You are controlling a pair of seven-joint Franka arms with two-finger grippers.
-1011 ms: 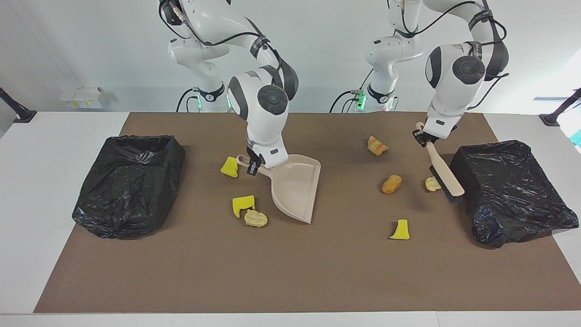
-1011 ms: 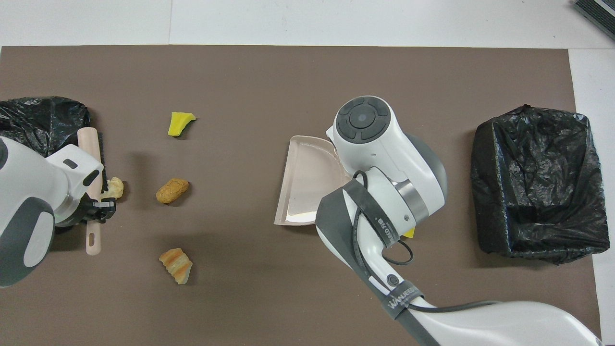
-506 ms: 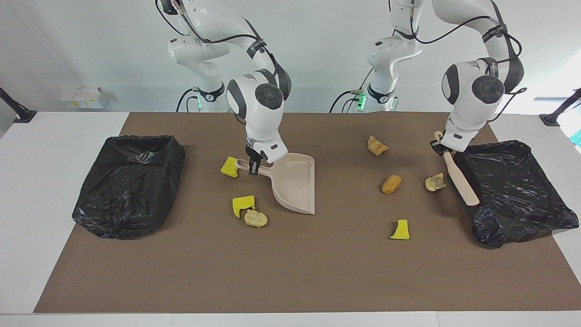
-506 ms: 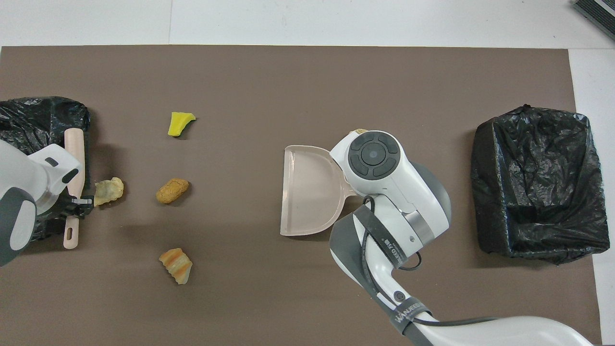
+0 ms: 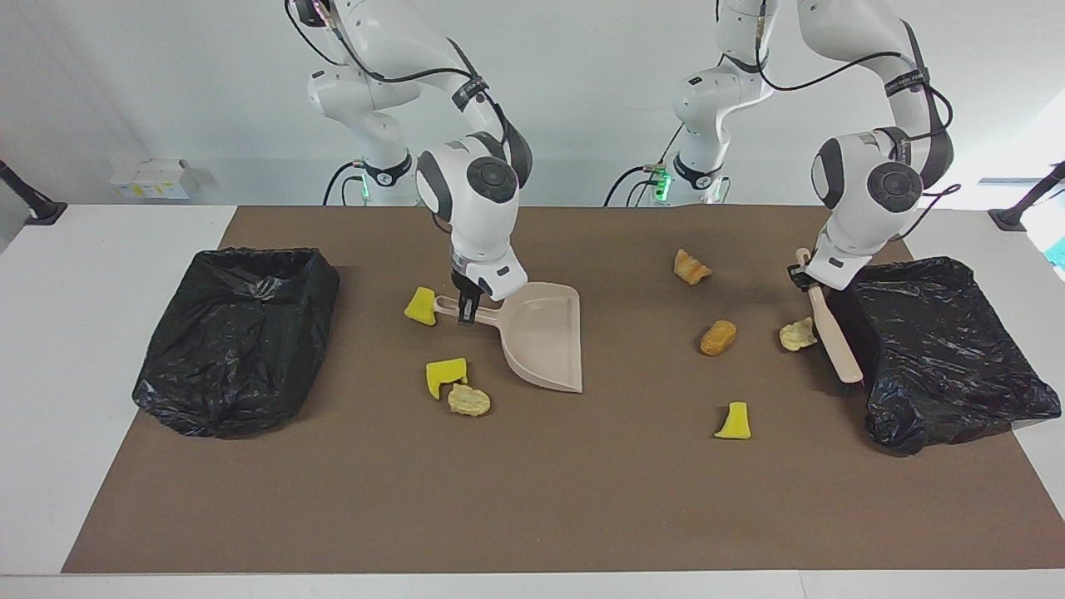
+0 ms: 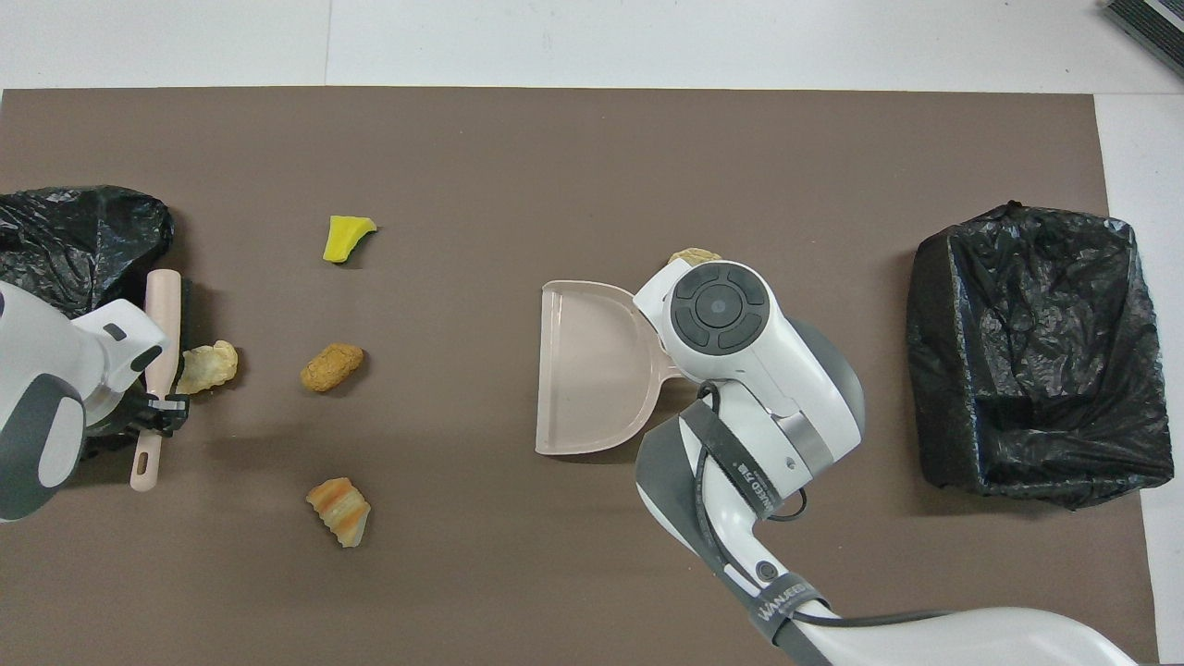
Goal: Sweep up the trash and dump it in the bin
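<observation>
Right gripper point(image 5: 468, 309) clamped shut on dustpan point(image 5: 542, 335) handle, pan resting on brown mat point(image 5: 532, 499) mid-table, mouth toward the left arm's end. Left gripper point(image 5: 804, 275) closed tight on brush point(image 5: 832, 333) handle beside black bin point(image 5: 948, 349).

Trash, facing view:
- Pale lump point(image 5: 797, 334) touching brush, 7 o'clock of left fingertips.
- Brown nugget point(image 5: 717, 337) just beside it, toward mid-table.
- Croissant-like piece point(image 5: 691, 266) at 9 o'clock of left gripper, apart.
- Yellow wedge point(image 5: 734, 421) at 7 o'clock, well apart.
- Yellow chunk point(image 5: 421, 306) just beside right fingertips, 9 o'clock.
- Yellow block point(image 5: 444, 374) and tan lump point(image 5: 468, 400) touching, 6 o'clock, near pan.

Second bin point(image 5: 241, 333) at right arm's end.
</observation>
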